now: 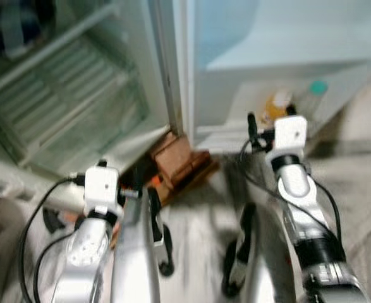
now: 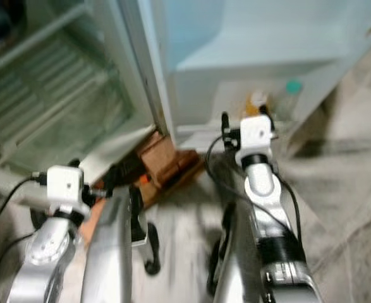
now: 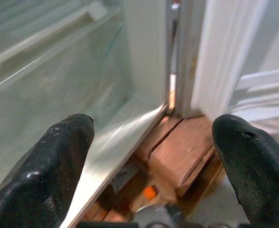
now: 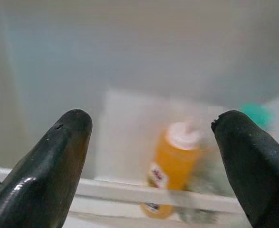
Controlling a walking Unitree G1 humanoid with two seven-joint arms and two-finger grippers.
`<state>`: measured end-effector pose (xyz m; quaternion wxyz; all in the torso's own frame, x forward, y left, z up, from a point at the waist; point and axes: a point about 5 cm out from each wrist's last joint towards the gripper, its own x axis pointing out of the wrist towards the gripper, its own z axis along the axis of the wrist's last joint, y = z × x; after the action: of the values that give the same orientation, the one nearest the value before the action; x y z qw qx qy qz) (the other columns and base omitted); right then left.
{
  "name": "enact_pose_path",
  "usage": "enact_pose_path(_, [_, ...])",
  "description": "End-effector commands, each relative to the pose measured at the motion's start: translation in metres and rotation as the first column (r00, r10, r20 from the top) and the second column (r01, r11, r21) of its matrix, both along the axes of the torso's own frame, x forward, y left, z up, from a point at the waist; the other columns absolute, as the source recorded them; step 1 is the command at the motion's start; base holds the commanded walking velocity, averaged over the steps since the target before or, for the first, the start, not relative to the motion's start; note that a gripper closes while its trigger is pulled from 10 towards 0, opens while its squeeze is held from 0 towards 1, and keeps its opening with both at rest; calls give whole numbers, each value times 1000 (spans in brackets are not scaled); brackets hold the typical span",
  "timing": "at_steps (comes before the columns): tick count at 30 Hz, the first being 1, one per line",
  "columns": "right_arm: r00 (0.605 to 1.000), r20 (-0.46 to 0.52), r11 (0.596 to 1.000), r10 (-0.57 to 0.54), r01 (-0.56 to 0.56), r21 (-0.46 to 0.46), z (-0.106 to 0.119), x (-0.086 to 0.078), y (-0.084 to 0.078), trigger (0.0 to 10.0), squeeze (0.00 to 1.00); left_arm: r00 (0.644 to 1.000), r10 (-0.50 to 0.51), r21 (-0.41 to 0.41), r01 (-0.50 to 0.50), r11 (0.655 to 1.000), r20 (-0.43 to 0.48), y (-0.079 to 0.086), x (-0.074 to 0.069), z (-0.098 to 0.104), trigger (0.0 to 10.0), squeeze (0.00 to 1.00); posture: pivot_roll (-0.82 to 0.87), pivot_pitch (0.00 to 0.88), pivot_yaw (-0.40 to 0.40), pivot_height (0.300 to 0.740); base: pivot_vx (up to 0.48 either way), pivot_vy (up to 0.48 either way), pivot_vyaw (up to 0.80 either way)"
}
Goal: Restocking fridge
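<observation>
Both silver arms fill the foreground, head views blurred. Fridge (image 1: 97, 95) open at 11 o'clock, its door (image 1: 267, 69) swung to 1 o'clock. Brown wooden blocks (image 1: 176, 161) wedged under the hinge at 12. Left gripper (image 3: 151, 166) spread wide, empty, facing the blocks. Right gripper (image 4: 151, 166) spread wide, empty, aimed at the orange bottle (image 4: 172, 166) on the door shelf, green-capped bottle (image 1: 316, 91) just beside.

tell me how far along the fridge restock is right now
Done: the fridge door is open, and its bottom shelf holds an orange bottle beside a teal-capped bottle. In hand: nothing; the left gripper and right gripper are both open and empty, the right one facing the orange bottle. Left: the glass shelves inside look bare but for a dark item on the upper one.
</observation>
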<state>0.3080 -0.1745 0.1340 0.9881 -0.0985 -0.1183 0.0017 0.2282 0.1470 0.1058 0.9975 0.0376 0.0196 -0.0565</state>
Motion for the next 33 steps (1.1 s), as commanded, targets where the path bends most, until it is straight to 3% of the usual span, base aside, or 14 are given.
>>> enact_pose_path(1, [999, 32, 1000, 4, -4, -4, 4, -13, 4, 10000, 0, 1000, 26, 0, -26, 1000, -12, 3, -3, -5, 10000, 0, 124, 138, 24, 556, 0, 0, 0])
enact_pose_path(5, [1000, 2, 1000, -19, 19, -20, -10, -27, 5, 10000, 0, 998, 51, -13, -51, 999, -23, 5, -5, -8, 10000, 0, 108, 125, 12, 556, 0, 0, 0])
enact_pose_path(7, [995, -58, 996, -75, 73, -44, -25, -31, 2, 10000, 0, 997, 63, -21, -64, 998, -34, 4, -5, -12, 10000, 0, 101, 129, 11, 556, 0, 0, 0])
enact_pose_path(10, [980, -174, 995, -93, 98, 20, -44, -31, 11, 10000, 0, 998, 54, -34, -55, 998, -15, -1, 0, -10, 10000, 0, 87, 111, 7, 556, 0, 0, 0])
enact_pose_path(14, [990, -133, 999, -47, 50, 21, -32, -27, 19, 10000, 0, 999, 30, -24, -29, 999, 17, -5, 7, -6, 10000, 0, 71, 101, 15, 556, 0, 0, 0])
enact_pose_path(18, [995, -95, 994, -8, 18, 104, -19, -21, 20, 10000, 0, 998, 66, -18, -66, 998, 12, 2, 9, -10, 10000, 0, 57, 101, 13, 556, 0, 0, 0])
enact_pose_path(27, [994, -113, 998, -5, 13, 65, -19, -17, 12, 10000, 0, 998, 56, -18, -56, 998, 17, -4, 5, -12, 10000, 0, 83, 91, -10, 621, 0, 0, 0])
enact_pose_path(33, [995, -98, 998, 35, -29, 64, -12, -7, 21, 10000, 0, 997, 71, -17, -71, 997, 30, -4, 7, -12, 10000, 0, 91, 95, -29, 656, 0, 0, 0])
